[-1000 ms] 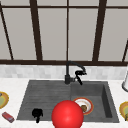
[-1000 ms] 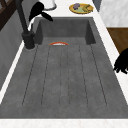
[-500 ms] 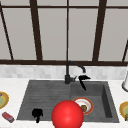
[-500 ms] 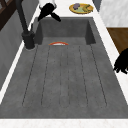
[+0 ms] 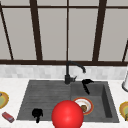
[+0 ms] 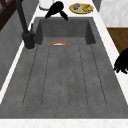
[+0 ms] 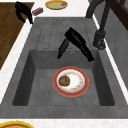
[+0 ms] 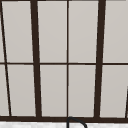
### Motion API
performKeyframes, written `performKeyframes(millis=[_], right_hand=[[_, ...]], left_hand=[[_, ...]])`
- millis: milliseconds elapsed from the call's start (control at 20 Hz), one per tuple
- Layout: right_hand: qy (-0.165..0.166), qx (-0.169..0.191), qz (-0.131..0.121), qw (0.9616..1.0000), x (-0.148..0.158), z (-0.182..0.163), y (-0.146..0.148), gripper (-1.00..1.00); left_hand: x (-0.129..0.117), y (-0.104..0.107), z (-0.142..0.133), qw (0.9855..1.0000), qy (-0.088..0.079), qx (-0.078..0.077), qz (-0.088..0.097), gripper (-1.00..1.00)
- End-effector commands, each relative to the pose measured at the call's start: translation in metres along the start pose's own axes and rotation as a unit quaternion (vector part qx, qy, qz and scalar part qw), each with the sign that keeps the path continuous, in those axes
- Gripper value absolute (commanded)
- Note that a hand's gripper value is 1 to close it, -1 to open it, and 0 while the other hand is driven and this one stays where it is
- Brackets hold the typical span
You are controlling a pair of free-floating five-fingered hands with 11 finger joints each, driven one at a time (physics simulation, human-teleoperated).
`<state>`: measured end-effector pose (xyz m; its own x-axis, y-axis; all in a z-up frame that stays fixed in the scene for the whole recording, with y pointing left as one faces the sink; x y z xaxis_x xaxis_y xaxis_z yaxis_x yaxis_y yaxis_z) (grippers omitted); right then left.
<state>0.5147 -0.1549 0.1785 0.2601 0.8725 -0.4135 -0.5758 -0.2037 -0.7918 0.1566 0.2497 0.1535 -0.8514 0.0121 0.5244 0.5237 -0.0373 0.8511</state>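
My right robot hand [image 7: 75, 41] hovers with fingers spread straight, empty, above the plate [image 7: 71, 81] in the basin below it. The plate looks stiff, breakable, slippery; I'd grip its rim.

A kitchen: a dark sink [image 5: 37, 95] with a black faucet [image 5: 68, 72] sits in a white counter [image 5: 15, 87] under a window [image 5: 67, 30].

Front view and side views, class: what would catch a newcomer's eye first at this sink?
A big red ball sits at the front edge in the front view, beside an orange-rimmed plate holding a brown lump in the basin. The right hand hovers above that basin with straight fingers, near the black faucet. The left hand hangs at the drainboard's front edge.
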Motion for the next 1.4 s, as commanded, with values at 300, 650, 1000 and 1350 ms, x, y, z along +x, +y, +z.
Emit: performKeyframes(millis=[300,650,1000,1350], right_hand=[[-0.008,-0.056,-0.046,0.9973,-0.041,0.022,0.034,-1.0],[-0.058,-0.045,-0.047,0.9962,-0.067,0.029,0.045,-1.0],[-0.098,-0.037,-0.068,0.9921,-0.086,0.04,0.046,-1.0],[-0.141,-0.039,-0.09,0.9851,-0.116,0.061,0.041,-1.0]], left_hand=[[0.0,0.0,0.0,1.0,0.0,0.0,0.0,0.0],[0.0,0.0,0.0,1.0,0.0,0.0,0.0,0.0],[0.0,0.0,0.0,1.0,0.0,0.0,0.0,0.0],[0.0,0.0,0.0,1.0,0.0,0.0,0.0,0.0]])
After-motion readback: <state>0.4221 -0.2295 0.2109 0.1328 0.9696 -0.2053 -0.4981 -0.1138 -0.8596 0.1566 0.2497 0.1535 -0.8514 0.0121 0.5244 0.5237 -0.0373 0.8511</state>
